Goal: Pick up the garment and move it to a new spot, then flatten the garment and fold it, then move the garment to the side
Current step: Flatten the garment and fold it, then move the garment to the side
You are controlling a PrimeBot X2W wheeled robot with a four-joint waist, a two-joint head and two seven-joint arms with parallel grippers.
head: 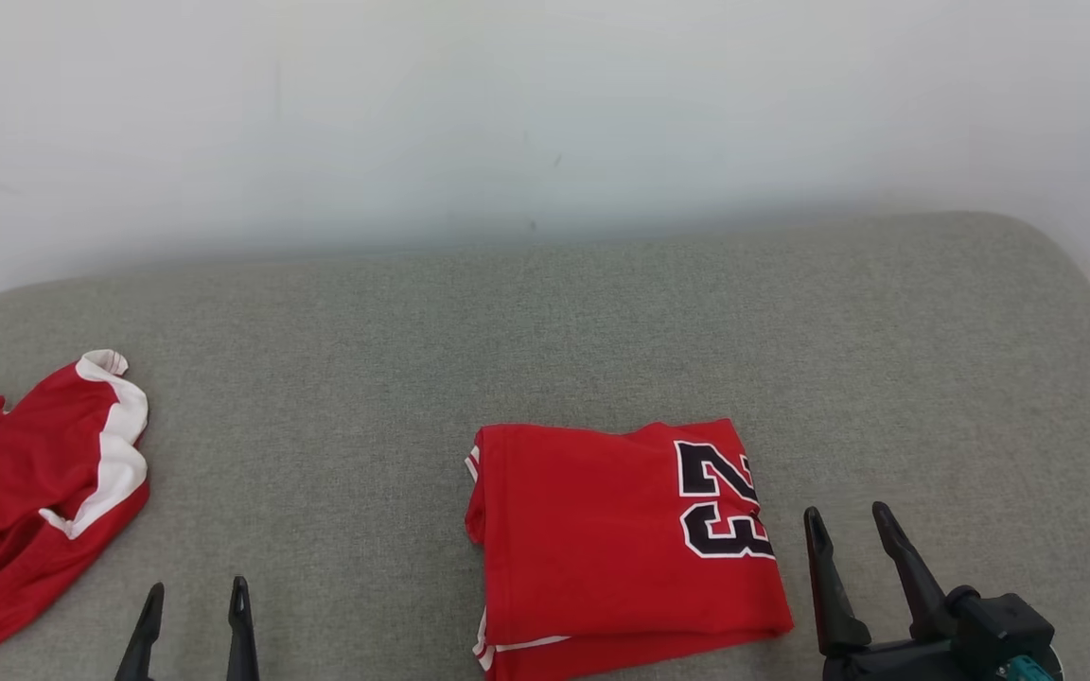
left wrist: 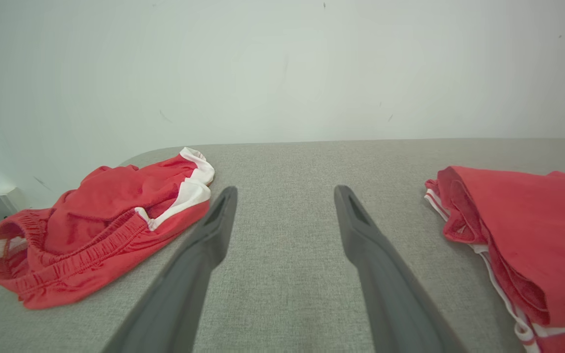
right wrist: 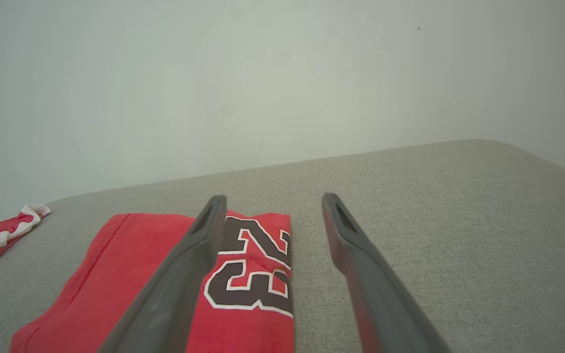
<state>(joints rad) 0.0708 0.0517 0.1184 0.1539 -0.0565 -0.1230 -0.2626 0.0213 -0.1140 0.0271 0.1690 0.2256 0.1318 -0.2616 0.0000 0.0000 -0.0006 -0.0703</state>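
**Folded jersey near the front edge, bare cloth all round**

The grey-green padded surface point(head: 545, 340) runs wide. Its far edge meets the pale wall point(head: 545, 113), and its two far corners are rounded. The largest bare stretch lies behind and to the right of the garment, reaching to the far edge and the right corner. A second broad bare strip lies between the two red pieces.

The garment point(head: 602, 549), a red jersey with a black-and-white 23, lies folded into a rough rectangle just right of centre, close to the front. Its folded edge faces left and the number sits by its right edge.

The red shorts point(head: 25, 501) with white side panels lie crumpled at the left edge of the surface, well apart from the garment.

The right gripper point(head: 846, 513) stands just beside the garment's right edge with its fingers spread and nothing between them. The left gripper point(head: 198, 586) is over the bare strip between the shorts and the garment, its fingers likewise spread and empty.
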